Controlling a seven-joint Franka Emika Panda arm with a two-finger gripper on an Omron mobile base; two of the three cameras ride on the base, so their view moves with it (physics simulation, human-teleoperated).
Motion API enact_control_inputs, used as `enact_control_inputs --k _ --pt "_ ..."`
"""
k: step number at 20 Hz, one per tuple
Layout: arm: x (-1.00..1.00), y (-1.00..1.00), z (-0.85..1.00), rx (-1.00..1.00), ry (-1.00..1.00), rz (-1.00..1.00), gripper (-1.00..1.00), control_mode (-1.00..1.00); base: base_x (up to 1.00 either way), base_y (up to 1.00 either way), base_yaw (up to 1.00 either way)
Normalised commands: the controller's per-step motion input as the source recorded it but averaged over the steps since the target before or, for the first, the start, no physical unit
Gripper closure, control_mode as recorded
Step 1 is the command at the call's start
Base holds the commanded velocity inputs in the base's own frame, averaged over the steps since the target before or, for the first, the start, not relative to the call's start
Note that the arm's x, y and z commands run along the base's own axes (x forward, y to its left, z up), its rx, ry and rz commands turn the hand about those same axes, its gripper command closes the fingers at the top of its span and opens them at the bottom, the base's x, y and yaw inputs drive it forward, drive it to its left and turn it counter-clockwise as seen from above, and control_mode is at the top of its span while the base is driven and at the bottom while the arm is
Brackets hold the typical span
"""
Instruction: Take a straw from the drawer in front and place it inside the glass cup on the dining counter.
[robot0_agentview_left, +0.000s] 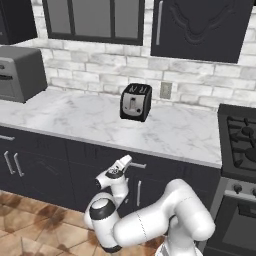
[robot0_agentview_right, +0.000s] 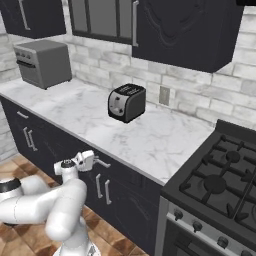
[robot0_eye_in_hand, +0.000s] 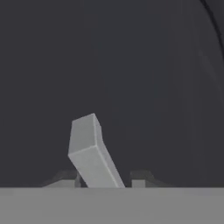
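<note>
Gripper (robot0_agentview_left: 131, 161) at one drawer (robot0_agentview_left: 150, 167) — fingers straddling its single silver handle (robot0_eye_in_hand: 92, 153), grip uncertain, one toaster (robot0_agentview_left: 136, 102) above.

Drawer (robot0_agentview_left: 150, 167): wide, shallow, dark charcoal, flat front; set directly under the edge of the marble tabletop.
Drawer state: shut, front flush with the neighbouring cabinet fronts.
Drawer handle (robot0_eye_in_hand: 92, 153): silver horizontal bar, fixed to the front; in the hand view it appears as a grey block, tilted, seen end-on against the dark front.
Handle position: between the end effector (robot0_eye_in_hand: 105, 180) fingertips, at the drawer front; contact cannot be confirmed.
</note>
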Motion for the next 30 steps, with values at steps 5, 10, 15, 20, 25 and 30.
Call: enact_control_inputs --k 5,10,15,20,25,30 --pt "-0.06 0.05 0.00 -0.05 -0.21 0.00 1.00 -1.00 0.00 0.00 0.00" --pt "-0.36 0.23 0.00 -0.01 -0.13 0.00 1.00 -1.00 0.00 0.00 0.00" --pt "-0.68 0.41 0.00 -0.01 -0.05 0.00 1.00 -1.00 0.00 0.00 0.00" --pt "-0.86 0.50 0.00 0.00 0.00 0.00 1.00 -1.00 0.00 0.00 0.00" --pt "-0.86 0.48 0.00 0.00 0.00 0.00 1.00 -1.00 0.00 0.00 0.00" --pt "-0.74 0.45 0.00 0.00 0.01 0.00 1.00 -1.00 0.00 0.00 0.00"
